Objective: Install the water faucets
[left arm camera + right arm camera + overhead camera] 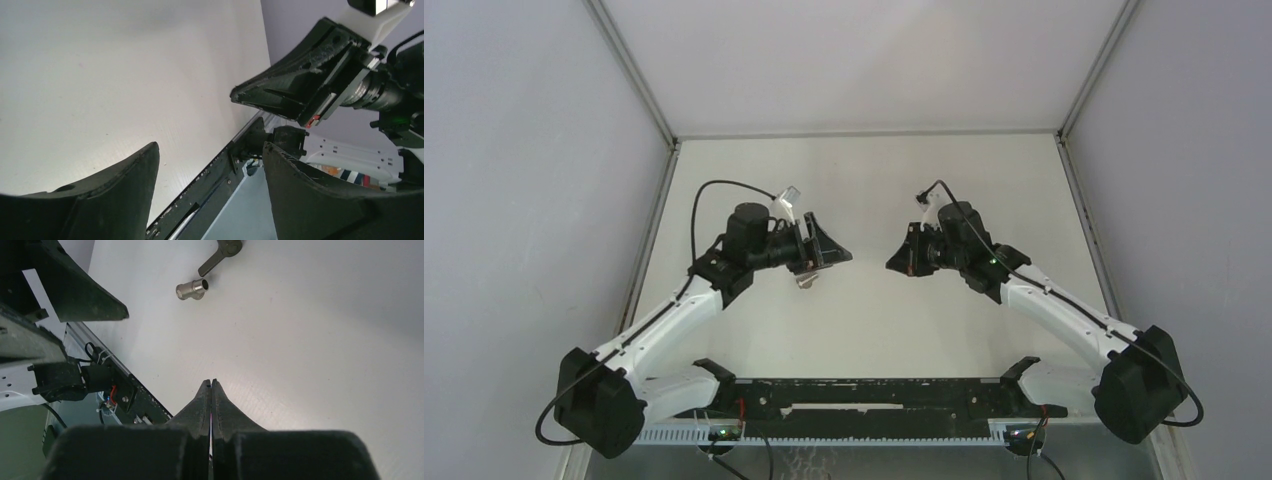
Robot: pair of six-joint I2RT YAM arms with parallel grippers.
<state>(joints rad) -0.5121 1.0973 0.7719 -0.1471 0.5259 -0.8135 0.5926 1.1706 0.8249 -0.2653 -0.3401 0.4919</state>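
Grey metal is showing as one small speck in the overhead view: the faucet parts [804, 282] are lying on the white table [874, 330] just under the left gripper [834, 251], and the right gripper [897, 262] is facing it across a gap.

In the left wrist view, the left gripper's fingers [115, 195] are standing wide apart, holding nothing.

In the right wrist view, the right gripper [211, 390] is pressing its fingers together, empty. The silvery fitting [192, 289] is lying just beside the dark, lever-handled tap piece [220, 252], apart from both grippers.
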